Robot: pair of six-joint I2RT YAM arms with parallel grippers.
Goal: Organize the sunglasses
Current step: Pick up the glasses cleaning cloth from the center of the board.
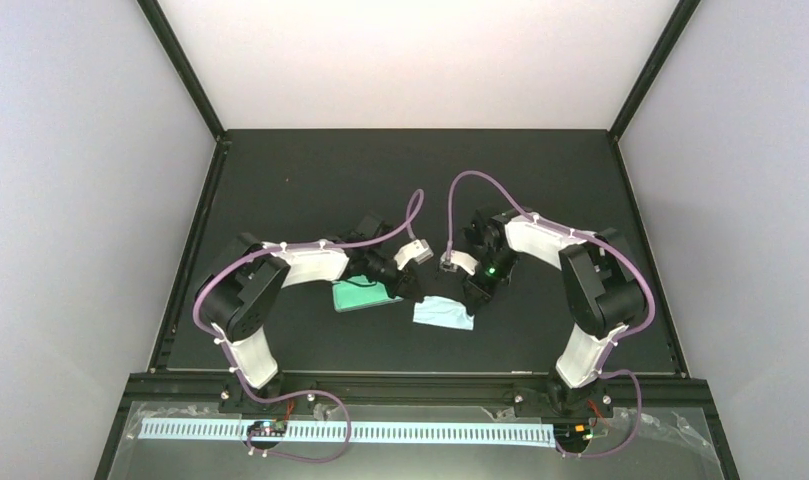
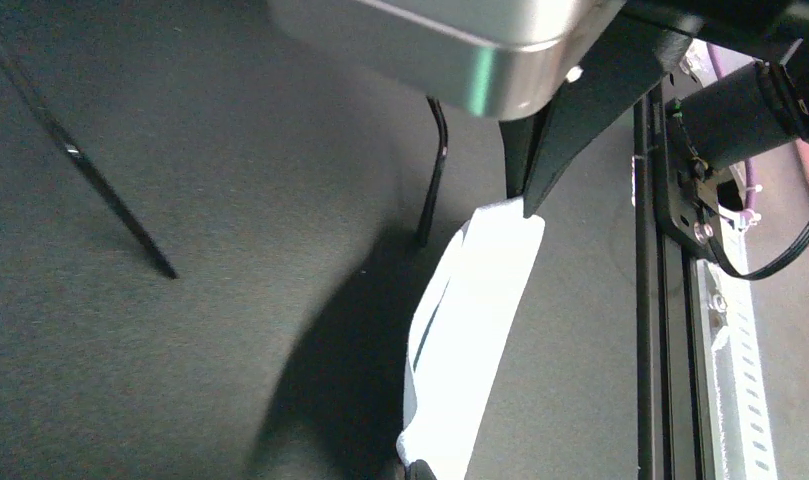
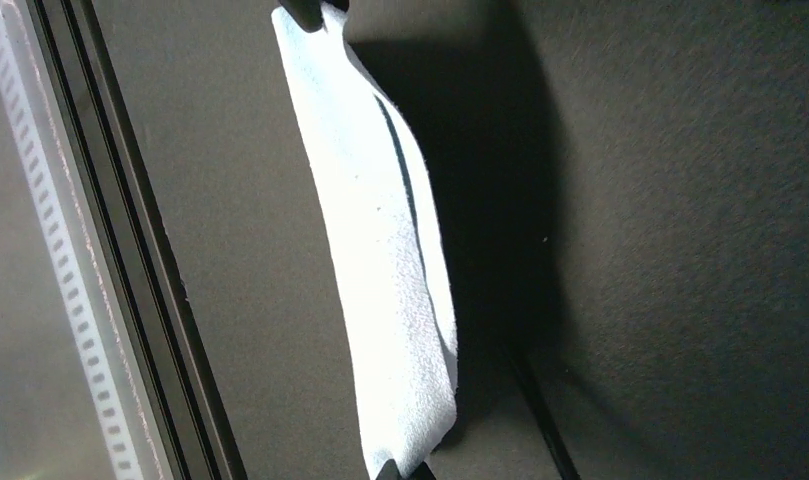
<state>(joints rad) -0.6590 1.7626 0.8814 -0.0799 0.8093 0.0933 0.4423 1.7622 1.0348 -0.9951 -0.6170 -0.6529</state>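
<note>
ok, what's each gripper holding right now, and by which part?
One light blue cloth, lifted off the table and stretched between them: left gripper pinches one end, right gripper the opposite end.

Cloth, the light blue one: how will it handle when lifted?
Probably floppy: the cloth bows and curls along its edge in both wrist views. Likely light, since it looks thin. Its nubbly surface should grip rather than slip.
</note>
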